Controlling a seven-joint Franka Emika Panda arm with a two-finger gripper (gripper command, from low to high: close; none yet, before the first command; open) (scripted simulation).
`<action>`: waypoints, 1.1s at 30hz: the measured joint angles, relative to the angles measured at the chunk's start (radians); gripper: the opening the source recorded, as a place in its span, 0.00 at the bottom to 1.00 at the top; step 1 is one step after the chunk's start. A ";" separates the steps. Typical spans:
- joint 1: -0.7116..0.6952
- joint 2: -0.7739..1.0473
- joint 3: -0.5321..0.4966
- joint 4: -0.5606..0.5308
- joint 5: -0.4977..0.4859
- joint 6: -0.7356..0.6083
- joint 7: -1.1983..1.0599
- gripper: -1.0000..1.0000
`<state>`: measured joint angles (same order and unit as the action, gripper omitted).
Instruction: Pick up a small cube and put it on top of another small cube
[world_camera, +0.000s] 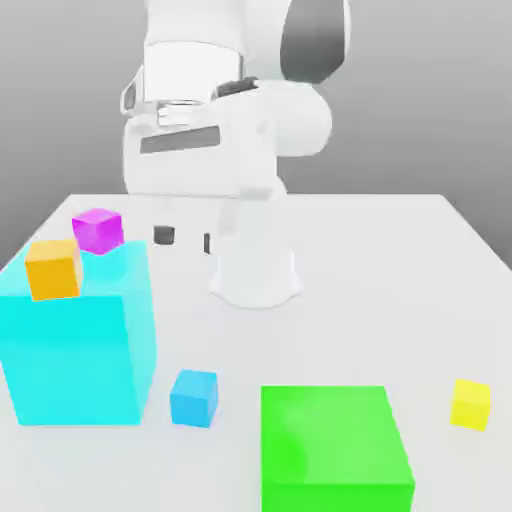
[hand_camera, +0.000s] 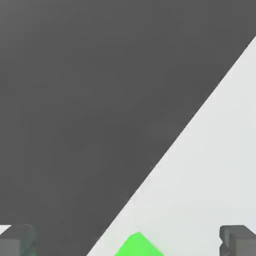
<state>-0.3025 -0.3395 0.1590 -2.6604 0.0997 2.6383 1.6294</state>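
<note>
Above the white desk (world_camera: 350, 300), with pincer (world_camera: 186, 239) wide open and empty.
Come near, miss the big cyan block (world_camera: 70, 365), then go straight down around the small blue cube (world_camera: 193, 398).

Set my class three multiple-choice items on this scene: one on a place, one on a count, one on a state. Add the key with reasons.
1. In the exterior view, where is the yellow cube relative to the green block?
A) on top of it
B) to the view's left of it
C) to the view's right of it

2. How many small cubes are there in the exterior view?
A) two
B) four
C) six

3. How do the fingers of the gripper stand?
A) apart, holding nothing
B) shut together
C) closed on a cube

Key:
1: C, the yellow cube lies beyond the green block, towards the view's right.
2: B, with the yellow one count the orange cube, magenta cube and blue cube.
3: A, the hand view shows them wide apart, with nothing gripped.
</note>
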 joint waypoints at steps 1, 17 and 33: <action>-0.013 0.022 0.008 -0.017 0.000 0.017 0.044 0.50; -0.123 0.436 -0.009 -0.212 -0.184 0.330 0.714 0.50; -0.063 0.423 -0.059 -0.216 -0.149 0.322 0.692 0.00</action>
<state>-0.3651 0.0832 0.1004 -2.8760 -0.0490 2.9606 2.3214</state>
